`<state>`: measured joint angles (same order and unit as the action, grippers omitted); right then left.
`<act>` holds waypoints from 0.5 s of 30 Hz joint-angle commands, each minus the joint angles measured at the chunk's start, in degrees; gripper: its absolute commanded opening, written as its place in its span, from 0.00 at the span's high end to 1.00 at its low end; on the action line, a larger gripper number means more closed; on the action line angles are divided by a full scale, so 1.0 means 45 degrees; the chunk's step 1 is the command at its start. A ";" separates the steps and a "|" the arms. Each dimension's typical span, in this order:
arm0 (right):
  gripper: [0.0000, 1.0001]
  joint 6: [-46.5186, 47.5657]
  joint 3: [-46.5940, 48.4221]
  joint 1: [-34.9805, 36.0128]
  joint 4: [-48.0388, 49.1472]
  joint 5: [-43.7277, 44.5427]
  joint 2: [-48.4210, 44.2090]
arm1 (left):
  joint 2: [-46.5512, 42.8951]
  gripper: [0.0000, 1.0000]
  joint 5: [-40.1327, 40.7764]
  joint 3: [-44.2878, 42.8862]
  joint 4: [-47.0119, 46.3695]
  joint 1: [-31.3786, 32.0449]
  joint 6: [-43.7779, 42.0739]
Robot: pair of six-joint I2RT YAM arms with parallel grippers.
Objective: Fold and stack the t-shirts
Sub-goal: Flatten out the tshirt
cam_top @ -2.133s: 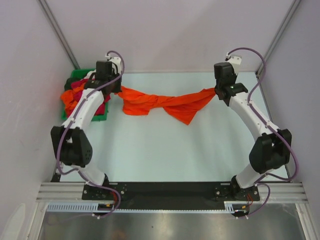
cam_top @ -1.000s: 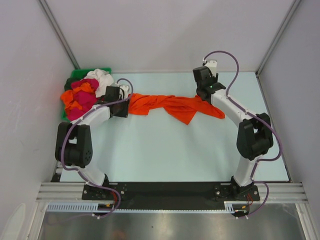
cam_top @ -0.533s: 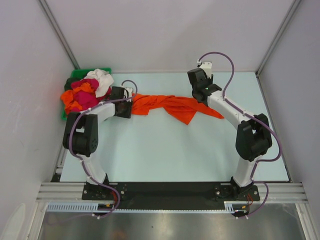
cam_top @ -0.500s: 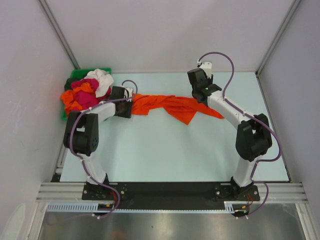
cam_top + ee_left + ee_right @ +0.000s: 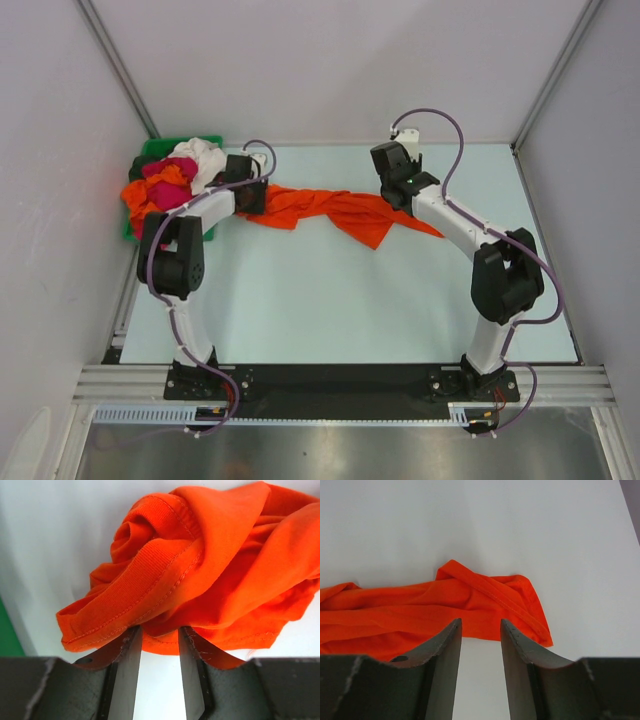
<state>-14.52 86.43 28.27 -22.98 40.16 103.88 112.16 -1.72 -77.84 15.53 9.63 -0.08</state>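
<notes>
A bright orange t-shirt (image 5: 330, 208) lies on the table as a twisted strip running left to right. My left gripper (image 5: 250, 195) is at its left end. In the left wrist view the bunched collar (image 5: 210, 570) drapes over the tips of my left gripper (image 5: 159, 630), whose jaws stand apart with orange cloth between their tips. My right gripper (image 5: 392, 185) hovers over the strip's right part. Its wrist view shows the right gripper (image 5: 481, 622) open, with the shirt's hem (image 5: 420, 615) just beyond the tips.
A green bin (image 5: 150, 150) stands at the far left corner, heaped with a white shirt (image 5: 200, 155), a magenta shirt (image 5: 170, 170) and another orange one (image 5: 145, 195). Side walls close in on the left and right.
Two seconds ago the orange shirt hung stretched between both grippers; it now lies slack on the table. The left gripper has come down, and the right gripper has shifted left.
</notes>
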 commanded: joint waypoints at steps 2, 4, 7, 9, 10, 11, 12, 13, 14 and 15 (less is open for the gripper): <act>0.58 -0.0190 -0.0144 0.0026 0.0068 0.0431 -0.0564 | 0.0311 0.61 0.0010 -0.0339 0.0084 0.0067 0.0310; 0.58 -0.0229 -0.0145 0.0026 0.0049 0.0392 -0.0544 | 0.0174 0.61 0.0049 -0.0067 0.0065 0.0067 0.0368; 0.59 -0.0346 -0.0242 0.0026 0.0049 0.0295 -0.0544 | -0.0372 0.61 -0.0010 0.0188 0.0123 0.0067 0.0330; 0.59 -0.0347 -0.0281 0.0065 0.0049 0.0274 -0.0525 | -0.0839 0.60 0.0010 0.0422 0.0143 0.0048 0.0329; 0.59 -0.0405 -0.0282 0.0065 0.0068 0.0236 -0.0544 | -0.0958 0.60 0.0010 0.0482 0.0143 0.0009 0.0310; 0.59 -0.0444 -0.0282 0.0104 0.0068 0.0255 -0.0564 | -0.1056 0.60 -0.0009 0.0579 0.0181 0.0028 0.0329; 0.59 -0.0444 -0.0301 0.0123 0.0088 0.0235 -0.0564 | -0.1134 0.59 -0.0029 0.0599 0.0221 -0.0030 0.0329; 0.59 -0.0444 -0.0301 0.0143 0.0088 0.0235 -0.0564 | -0.1193 0.59 -0.0048 0.0561 0.0298 -0.0030 0.0329; 0.59 -0.0444 -0.0301 0.0182 0.0088 0.0216 -0.0564 | -0.1213 0.59 -0.0068 0.0560 0.0357 -0.0069 0.0329; 0.59 -0.0444 -0.0301 0.0182 0.0088 0.0216 -0.0544 | -0.1194 0.59 -0.0049 0.0580 0.0416 -0.0069 0.0329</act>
<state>-15.22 85.17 28.47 -23.09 40.16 103.81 110.96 -1.72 -75.44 17.28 9.61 0.21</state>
